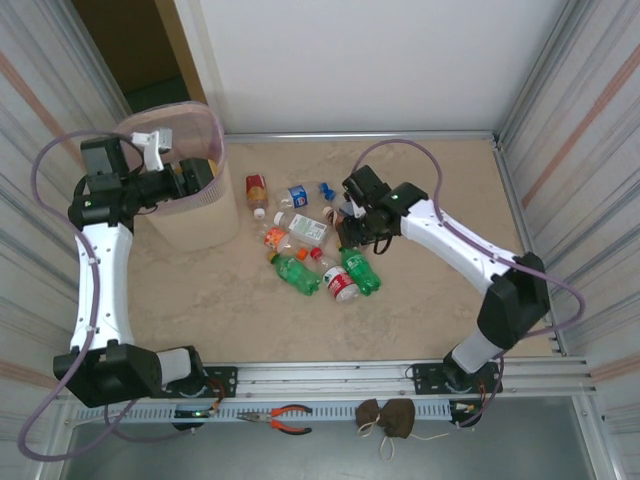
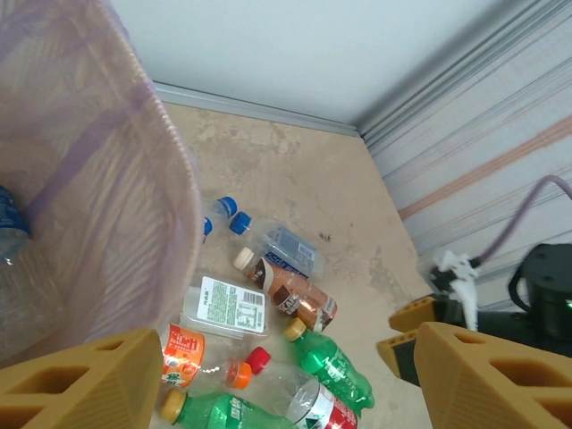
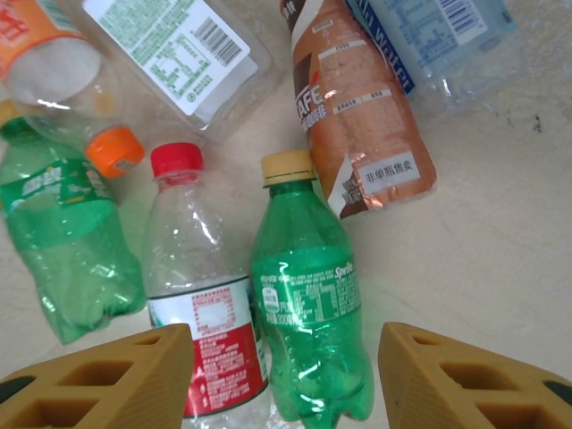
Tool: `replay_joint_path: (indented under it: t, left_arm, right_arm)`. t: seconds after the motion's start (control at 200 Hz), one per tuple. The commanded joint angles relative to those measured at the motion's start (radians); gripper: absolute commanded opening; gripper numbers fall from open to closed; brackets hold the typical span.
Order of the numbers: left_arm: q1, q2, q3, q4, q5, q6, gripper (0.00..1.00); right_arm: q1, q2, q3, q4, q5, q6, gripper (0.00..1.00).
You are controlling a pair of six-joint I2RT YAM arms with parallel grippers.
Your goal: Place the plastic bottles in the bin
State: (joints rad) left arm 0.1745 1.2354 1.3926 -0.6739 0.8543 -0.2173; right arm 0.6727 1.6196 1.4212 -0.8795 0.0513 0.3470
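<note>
The pale-pink bin [image 1: 190,215] stands at the back left, and its mesh wall [image 2: 98,179] shows in the left wrist view with a clear bottle [image 2: 11,234] seen inside the bin. My left gripper [image 1: 197,172] hangs open over the bin's rim with nothing between its fingers [image 2: 85,384]. Several plastic bottles lie in a cluster mid-table. My right gripper [image 3: 286,362] is open, low over a green Sprite bottle [image 3: 308,304] and a clear red-labelled bottle [image 3: 207,308], with the green one lined up between its fingers. A brown coffee bottle [image 3: 357,116] lies just beyond.
More bottles lie around: a second green one [image 1: 297,275], an orange-labelled one [image 1: 275,238], a flat clear one [image 1: 306,228], a blue-labelled one [image 1: 298,195] and a white-capped one [image 1: 256,190]. Corrugated walls close both sides. Pliers [image 1: 285,418] rest on the front rail.
</note>
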Motion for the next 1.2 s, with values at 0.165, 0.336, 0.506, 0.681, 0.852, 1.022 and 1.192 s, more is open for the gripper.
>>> replay_joint_path:
  t: [0.165,0.336,0.506,0.681,0.852,1.022,1.192]
  left_arm:
    - [-0.029,-0.039,-0.053,0.067,0.051,-0.042,0.74]
    - [-0.051,-0.039,-0.065,0.077,0.049,-0.047,0.74]
    - [-0.071,-0.038,-0.072,0.095,0.043,-0.06,0.74]
    - [-0.108,-0.034,-0.078,0.136,0.053,-0.069,0.75]
    - [-0.124,-0.025,-0.07,0.137,0.05,-0.068,0.75]
    - [-0.124,-0.019,-0.054,0.131,0.047,-0.061,0.75]
    - [-0.124,-0.016,-0.041,0.129,0.048,-0.062,0.75]
  right_arm:
    - [0.011,0.209,0.138,-0.024,0.016,-0.062,0.46]
    - [0.019,0.325,0.193,-0.025,0.02,-0.086,0.44]
    - [0.025,0.412,0.24,-0.041,0.049,-0.106,0.42]
    - [0.029,0.47,0.267,-0.048,0.079,-0.121,0.42]
    - [0.038,0.521,0.302,-0.074,0.128,-0.133,0.45]
    - [0.049,0.566,0.329,-0.101,0.145,-0.138,0.45]
    - [0.05,0.586,0.326,-0.107,0.158,-0.14,0.44]
